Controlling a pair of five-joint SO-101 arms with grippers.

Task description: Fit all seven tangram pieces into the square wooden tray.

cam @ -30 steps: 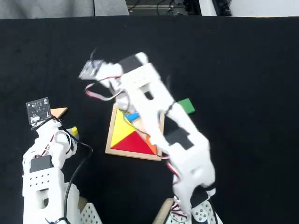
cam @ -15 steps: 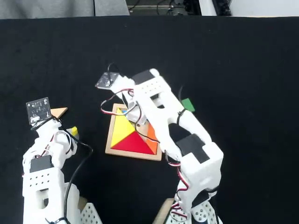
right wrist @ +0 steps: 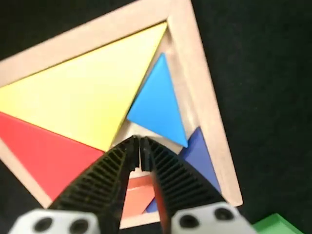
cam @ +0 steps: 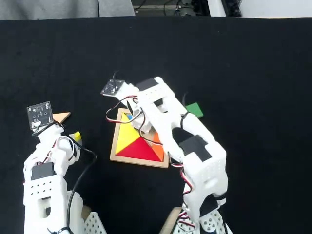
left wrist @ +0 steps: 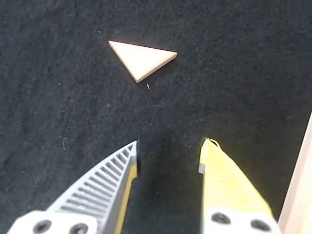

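The square wooden tray (cam: 117,155) (right wrist: 196,63) lies mid-table. In it I see a big yellow triangle (right wrist: 83,100) (cam: 126,136), a red triangle (right wrist: 44,151) (cam: 139,150), a small blue triangle (right wrist: 158,105), a dark blue piece (right wrist: 199,156) and an orange piece (right wrist: 139,192). My right gripper (right wrist: 140,142) is shut and empty, its tips over the bare gap beside the blue triangle. A plain wooden triangle (left wrist: 141,58) (cam: 62,117) lies on the cloth left of the tray, a little ahead of my open left gripper (left wrist: 170,146). A green piece (cam: 194,110) (right wrist: 278,224) lies right of the tray.
The right arm (cam: 165,122) reaches over the tray and hides its right half in the high view. Black cloth covers the table. The tray's edge (left wrist: 298,195) lies close beside my left gripper's yellow finger (left wrist: 226,185).
The right arm moved a little right and back and brought its gripper down over the bare gap beside the blue triangle. The left arm has not moved.
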